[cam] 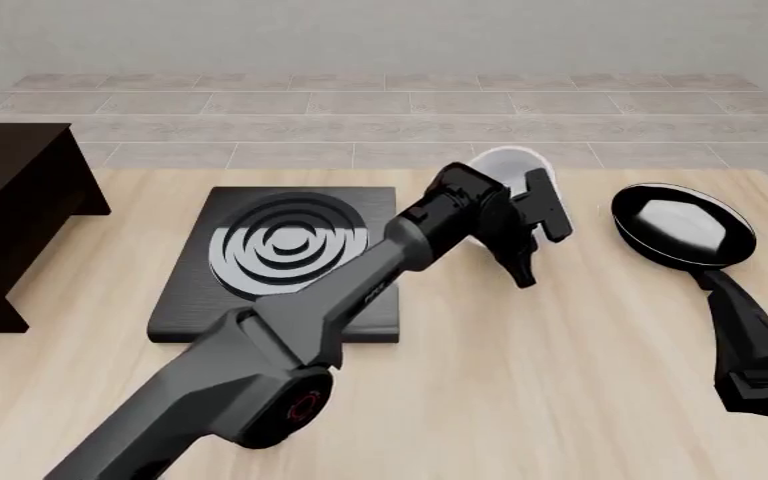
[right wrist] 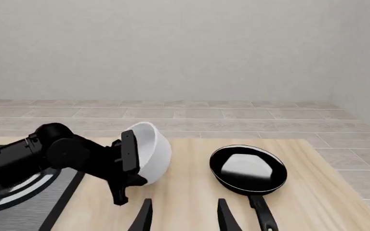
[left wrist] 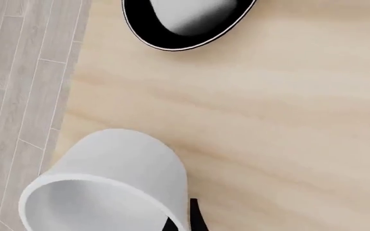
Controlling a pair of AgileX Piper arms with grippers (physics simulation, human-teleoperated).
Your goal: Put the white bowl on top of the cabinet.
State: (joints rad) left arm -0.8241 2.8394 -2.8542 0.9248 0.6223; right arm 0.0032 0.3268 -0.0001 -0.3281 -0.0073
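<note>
The white bowl is tipped on its side near the table's far edge, its opening turned toward the left arm. My left gripper is shut on the bowl's rim. In the left wrist view the bowl fills the lower corner, with a black fingertip against the outside of its wall. The right wrist view shows the bowl from the side, with the left gripper at its rim. The dark cabinet stands at the far left, well away from the bowl. My right gripper is open and holds nothing.
A black stove plate with concentric rings lies between the cabinet and the bowl. A black frying pan sits right of the bowl, its handle pointing toward the near edge. The pan lies just ahead of my right gripper. Tiled floor lies beyond the table's far edge.
</note>
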